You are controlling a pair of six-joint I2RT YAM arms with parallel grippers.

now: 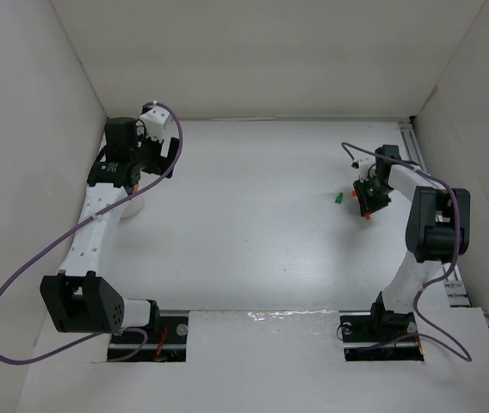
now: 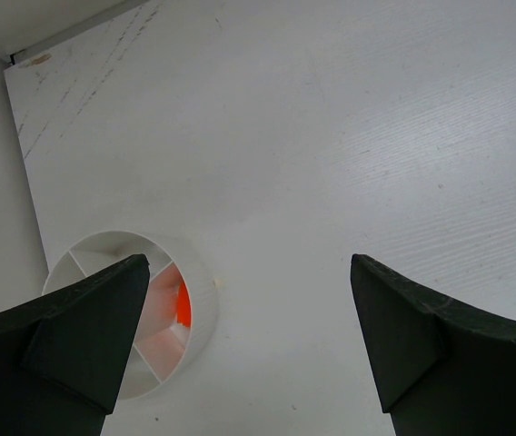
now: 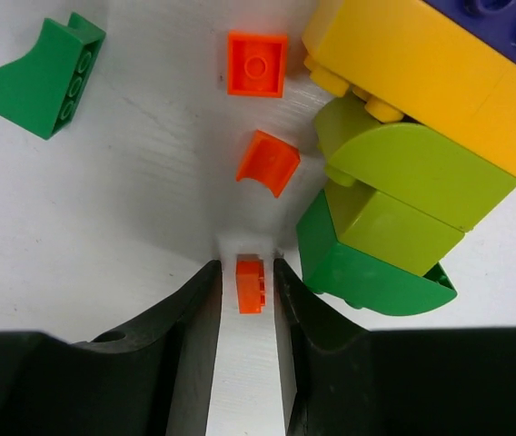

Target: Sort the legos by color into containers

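Observation:
In the right wrist view my right gripper [image 3: 247, 272] is down on the table, its jaws closing around a tiny orange lego [image 3: 250, 284] lying on its side. Ahead lie a flat orange square [image 3: 257, 64], a curved orange piece [image 3: 268, 162] and a green curved lego [image 3: 40, 77]. To the right is a cluster of yellow [image 3: 412, 73], lime [image 3: 412, 163], green [image 3: 367, 277] and purple-blue [image 3: 503, 23] legos. My left gripper [image 2: 249, 327] hangs open beside the round white divided container [image 2: 199, 300], which has an orange lego [image 2: 183, 304] in one compartment.
White walls enclose the table on three sides. From above, the right gripper [image 1: 367, 202] is at the right, a green lego [image 1: 338, 198] just to its left. The left arm [image 1: 98, 232] reaches over the container [image 1: 133, 209] near the left wall.

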